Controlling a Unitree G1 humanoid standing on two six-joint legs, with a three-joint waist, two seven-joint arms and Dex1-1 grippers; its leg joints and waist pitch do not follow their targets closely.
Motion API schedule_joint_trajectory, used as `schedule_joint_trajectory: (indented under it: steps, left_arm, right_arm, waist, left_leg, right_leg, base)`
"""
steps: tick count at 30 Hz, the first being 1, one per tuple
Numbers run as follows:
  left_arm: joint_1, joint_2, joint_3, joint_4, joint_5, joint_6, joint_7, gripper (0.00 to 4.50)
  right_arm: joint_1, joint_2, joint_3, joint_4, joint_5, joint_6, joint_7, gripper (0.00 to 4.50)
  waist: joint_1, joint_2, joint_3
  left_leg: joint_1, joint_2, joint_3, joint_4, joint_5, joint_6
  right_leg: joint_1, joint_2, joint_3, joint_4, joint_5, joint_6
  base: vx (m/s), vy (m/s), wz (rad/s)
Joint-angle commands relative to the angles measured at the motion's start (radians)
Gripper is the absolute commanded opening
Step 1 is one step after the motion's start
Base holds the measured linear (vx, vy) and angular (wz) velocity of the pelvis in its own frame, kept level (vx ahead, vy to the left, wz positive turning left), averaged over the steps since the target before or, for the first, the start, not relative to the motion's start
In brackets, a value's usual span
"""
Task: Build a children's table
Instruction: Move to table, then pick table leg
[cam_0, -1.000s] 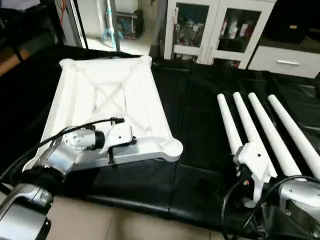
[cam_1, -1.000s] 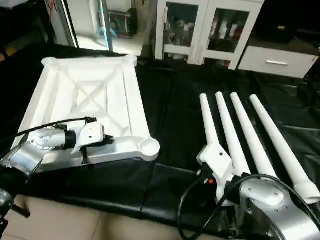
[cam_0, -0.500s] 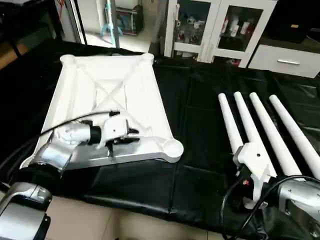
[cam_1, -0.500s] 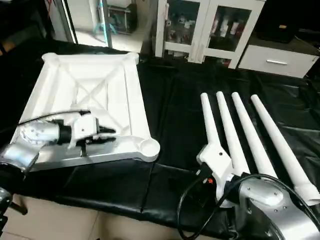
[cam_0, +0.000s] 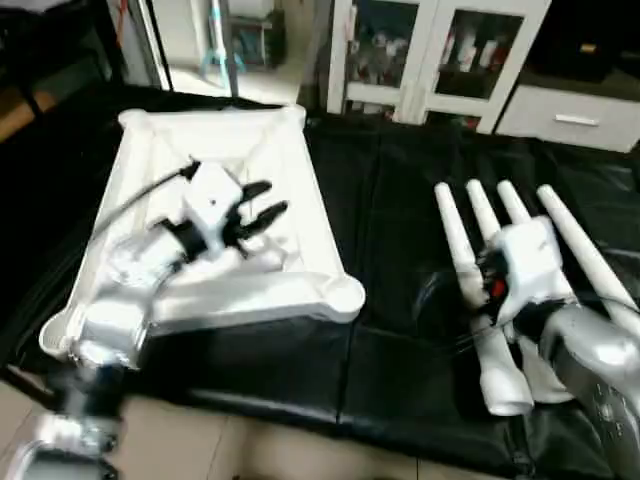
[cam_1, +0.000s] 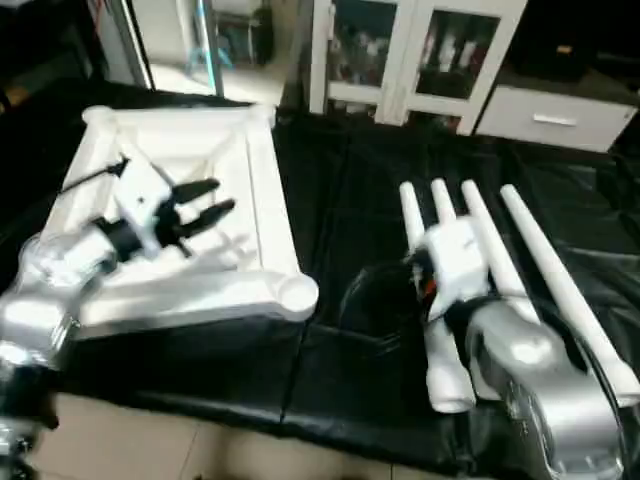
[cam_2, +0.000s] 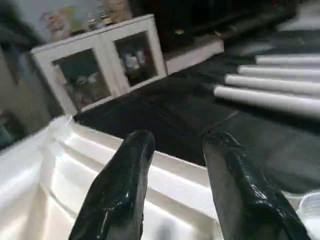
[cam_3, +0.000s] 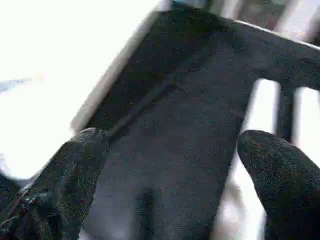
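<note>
The children's table top (cam_0: 290, 160) lies upside down on the black mat, ribbed X-braced underside up, with a round socket (cam_0: 343, 293) at its near right corner. My left gripper (cam_0: 267, 201) hovers above the top's near part, open, with nothing between its black fingers (cam_2: 135, 155). Several tapered white legs (cam_1: 525, 235) lie side by side on the right. The white wrist housing (cam_0: 522, 262) of my right arm hangs over their near halves. The right gripper (cam_3: 172, 145) is open wide above the mat, holding nothing, with a leg (cam_3: 262, 105) beside one finger.
A white glass-door cabinet (cam_0: 430, 55) and a white drawer unit (cam_0: 575, 115) stand behind the mat. Bare black mat (cam_0: 385, 200) separates the top from the legs. The mat's near edge meets tiled floor (cam_0: 230, 450).
My left gripper has lifted off the top's near rim, risen over its near part and opened. The right arm has swung forward over the legs.
</note>
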Motion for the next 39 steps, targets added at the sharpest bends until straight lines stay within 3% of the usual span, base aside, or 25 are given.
schedule_joint_trajectory:
  steps: [1,5,6,7,9,10,11,12,13,15,16,17,20,22,24,25,27,28,29,30,32,33,35,38,39]
  left_arm:
    - [0.055,-0.019,-0.003,-0.068,-0.001,0.033,0.047,1.98]
    - [0.143,-0.043,-0.029,-0.197,0.026,0.102,0.098,1.98]
    - [0.170,-0.054,-0.028,-0.263,0.026,0.156,0.127,1.98]
    - [0.191,-0.053,-0.024,-0.324,0.017,0.192,0.135,1.98]
    - [0.204,-0.045,-0.022,-0.350,-0.002,0.205,0.122,1.98]
    - [0.220,-0.031,-0.023,-0.378,-0.017,0.221,0.106,1.98]
    - [0.236,-0.013,-0.032,-0.407,-0.032,0.229,0.083,1.98]
    - [0.245,-0.005,-0.037,-0.420,-0.046,0.231,0.068,1.98]
    - [0.264,0.014,-0.047,-0.450,-0.076,0.235,0.034,1.98]
    - [0.281,0.026,-0.055,-0.474,-0.099,0.239,0.009,1.98]
    - [0.307,0.051,-0.077,-0.504,-0.125,0.256,-0.034,1.98]
    - [0.314,0.060,-0.084,-0.518,-0.137,0.266,-0.047,1.98]
    - [0.349,0.110,-0.126,-0.621,-0.198,0.335,-0.126,1.98]
    - [0.346,0.114,-0.131,-0.637,-0.198,0.351,-0.130,1.98]
    - [0.331,0.127,-0.160,-0.633,-0.155,0.361,-0.127,1.98]
    - [0.331,0.127,-0.160,-0.633,-0.155,0.361,-0.127,1.98]
    - [0.297,0.121,-0.183,-0.618,-0.159,0.363,-0.128,1.98]
    - [0.297,0.121,-0.183,-0.618,-0.159,0.363,-0.128,1.98]
    - [0.270,0.103,-0.193,-0.606,-0.178,0.366,-0.128,1.98]
    - [0.246,0.088,-0.223,-0.594,-0.187,0.364,-0.144,1.98]
    - [0.247,0.088,-0.229,-0.594,-0.190,0.368,-0.152,1.98]
    - [0.250,0.100,-0.243,-0.595,-0.173,0.364,-0.161,1.98]
    - [0.252,0.111,-0.251,-0.599,-0.157,0.365,-0.164,1.98]
    - [0.252,0.117,-0.242,-0.607,-0.164,0.377,-0.166,1.98]
    - [0.253,0.118,-0.233,-0.606,-0.170,0.371,-0.170,1.98]
  right_arm:
    - [-0.001,0.004,-0.028,0.018,0.001,0.049,-0.024,4.50]
    - [-0.013,-0.006,-0.046,0.014,0.011,0.114,-0.031,4.50]
    - [-0.028,-0.001,-0.068,0.006,0.024,0.166,-0.035,4.50]
    - [-0.053,0.006,-0.079,-0.001,0.025,0.221,-0.046,4.50]
    - [-0.067,0.006,-0.083,-0.003,0.020,0.249,-0.054,4.50]
    - [-0.086,0.012,-0.089,-0.001,0.019,0.288,-0.068,4.50]
    - [-0.101,0.008,-0.091,0.003,0.018,0.315,-0.075,4.50]
    - [-0.109,0.010,-0.092,0.008,0.022,0.333,-0.074,4.50]
    - [-0.125,0.012,-0.093,0.019,0.033,0.371,-0.071,4.50]
    - [-0.138,0.015,-0.093,0.027,0.043,0.401,-0.067,4.50]
    - [-0.139,0.010,-0.080,0.050,0.038,0.430,-0.065,4.50]
    - [-0.139,0.009,-0.078,0.055,0.039,0.442,-0.063,4.50]
    - [-0.146,0.009,-0.068,0.094,0.040,0.528,-0.056,4.50]
    - [-0.151,0.013,-0.071,0.104,0.037,0.539,-0.060,4.50]
    - [-0.166,0.001,-0.043,0.149,0.008,0.541,-0.082,4.50]
    - [-0.166,0.001,-0.043,0.149,0.008,0.541,-0.082,4.50]
    - [-0.204,-0.014,-0.037,0.191,-0.005,0.553,-0.095,4.50]
    - [-0.204,-0.014,-0.037,0.191,-0.005,0.553,-0.095,4.50]
    - [-0.230,-0.018,-0.039,0.210,-0.012,0.560,-0.101,4.50]
    - [-0.243,-0.031,-0.018,0.219,-0.016,0.579,-0.097,4.50]
    - [-0.241,-0.034,-0.012,0.221,-0.017,0.579,-0.095,4.50]
    - [-0.230,-0.030,-0.012,0.225,-0.018,0.581,-0.096,4.50]
    - [-0.219,-0.022,-0.021,0.227,-0.017,0.589,-0.099,4.50]
    - [-0.204,-0.003,-0.041,0.228,-0.011,0.610,-0.099,4.50]
    - [-0.198,0.014,-0.055,0.241,-0.010,0.610,-0.102,4.50]
  waist:
    - [0.002,0.006,-0.059]
    - [0.003,0.005,-0.055]
    - [0.001,0.000,-0.053]
    - [-0.003,-0.017,-0.050]
    - [-0.001,-0.008,-0.047]
    - [0.000,-0.007,-0.045]
    - [-0.002,-0.015,-0.044]
    - [-0.003,-0.012,-0.043]
    - [-0.002,-0.020,-0.044]
    - [-0.002,-0.014,-0.045]
    - [-0.001,-0.032,-0.046]
    - [0.004,-0.023,-0.047]
    - [0.006,-0.036,-0.043]
    - [0.008,-0.036,-0.042]
    - [0.007,-0.029,-0.042]
    - [0.004,-0.037,-0.042]
    - [0.005,-0.039,-0.042]
    - [0.004,-0.008,-0.043]
    - [-0.002,-0.025,-0.044]
    - [0.001,-0.028,-0.047]
    - [0.004,-0.025,-0.047]
    - [0.007,-0.016,-0.049]
    - [0.006,-0.021,-0.051]
    - [0.004,-0.019,-0.051]
    - [0.002,-0.041,-0.050]
  left_leg:
    - [-0.010,0.074,-0.023,-0.079,0.058,0.007]
    - [-0.011,0.078,-0.025,-0.082,0.041,0.022]
    - [-0.010,0.079,-0.024,-0.083,0.024,0.021]
    - [-0.009,0.079,-0.021,-0.084,0.019,0.026]
    - [-0.009,0.075,-0.022,-0.085,0.004,0.023]
    - [-0.006,0.074,-0.020,-0.084,-0.007,0.021]
    - [-0.007,0.072,-0.022,-0.086,-0.016,0.016]
    - [-0.008,0.072,-0.021,-0.087,-0.011,0.012]
    - [-0.008,0.071,-0.022,-0.086,-0.002,0.012]
    - [-0.005,0.070,-0.020,-0.085,0.015,0.008]
    - [-0.007,0.070,-0.020,-0.086,0.025,0.009]
    - [-0.006,0.070,-0.022,-0.086,0.031,0.007]
    - [-0.006,0.069,-0.021,-0.090,0.053,0.002]
    - [-0.001,0.070,-0.017,-0.089,0.034,-0.013]
    - [-0.002,0.069,-0.018,-0.090,0.018,-0.029]
    - [-0.003,0.068,-0.018,-0.091,0.001,-0.038]
    - [-0.004,0.068,-0.018,-0.091,-0.002,-0.044]
    - [-0.001,0.067,-0.019,-0.089,-0.001,-0.056]
    - [0.001,0.066,-0.015,-0.088,-0.011,-0.063]
    - [-0.004,0.065,-0.015,-0.086,0.006,-0.063]
    - [-0.007,0.065,-0.015,-0.084,0.033,-0.056]
    - [-0.008,0.065,-0.016,-0.082,0.048,-0.052]
    - [-0.009,0.065,-0.015,-0.081,0.056,-0.048]
    - [-0.009,0.066,-0.015,-0.081,0.050,-0.041]
    - [-0.011,0.067,-0.014,-0.083,0.040,-0.034]
  right_leg:
    - [0.058,-0.081,0.050,-0.051,0.081,-0.274]
    - [0.058,-0.083,0.049,-0.055,0.076,-0.265]
    - [0.058,-0.083,0.050,-0.056,0.048,-0.265]
    - [0.056,-0.081,0.050,-0.063,0.023,-0.263]
    - [0.052,-0.081,0.051,-0.065,-0.044,-0.250]
    - [0.048,-0.080,0.051,-0.069,-0.065,-0.244]
    - [0.049,-0.078,0.051,-0.069,-0.099,-0.229]
    - [0.046,-0.078,0.052,-0.070,-0.111,-0.216]
    - [0.047,-0.077,0.052,-0.066,-0.117,-0.207]
    - [0.041,-0.075,0.051,-0.066,-0.099,-0.201]
    - [0.042,-0.074,0.049,-0.066,-0.089,-0.196]
    - [0.043,-0.077,0.049,-0.060,-0.083,-0.198]
    - [0.038,-0.075,0.047,-0.056,-0.056,-0.194]
    - [0.034,-0.074,0.046,-0.059,-0.059,-0.193]
    - [0.036,-0.072,0.047,-0.060,-0.066,-0.187]
    - [0.039,-0.072,0.048,-0.063,-0.088,-0.179]
    - [0.041,-0.074,0.051,-0.064,-0.102,-0.172]
    - [0.038,-0.073,0.053,-0.059,-0.092,-0.175]
    - [0.037,-0.067,0.050,-0.063,-0.086,-0.180]
    - [0.044,-0.069,0.052,-0.060,-0.063,-0.186]
    - [0.047,-0.070,0.053,-0.057,-0.022,-0.194]
    - [0.049,-0.071,0.053,-0.055,0.001,-0.198]
    - [0.051,-0.069,0.052,-0.054,0.018,-0.199]
    - [0.052,-0.069,0.051,-0.054,0.019,-0.217]
    - [0.054,-0.070,0.052,-0.056,-0.014,-0.216]
  base:
    - [0.000,0.000,0.00]
    - [0.000,0.000,0.00]
    - [0.000,0.000,0.00]
    - [0.000,0.000,0.00]
    - [0.000,0.000,0.00]
    - [0.000,0.000,0.00]
    - [0.000,0.000,0.00]
    - [0.000,0.000,0.00]
    - [0.000,0.000,0.00]
    - [0.000,0.000,0.00]
    - [0.000,0.000,0.00]
    - [0.000,0.000,0.00]
    - [0.000,0.000,0.00]
    - [0.000,0.000,0.00]
    - [0.000,0.000,0.00]
    - [0.000,0.000,0.00]
    - [0.000,0.000,0.00]
    - [0.000,0.000,0.00]
    - [0.000,0.000,0.00]
    - [0.000,0.000,0.00]
    - [0.000,0.000,0.00]
    - [0.000,0.000,0.00]
    - [0.000,0.000,0.00]
    - [0.000,0.000,0.00]
    - [0.000,0.000,0.00]
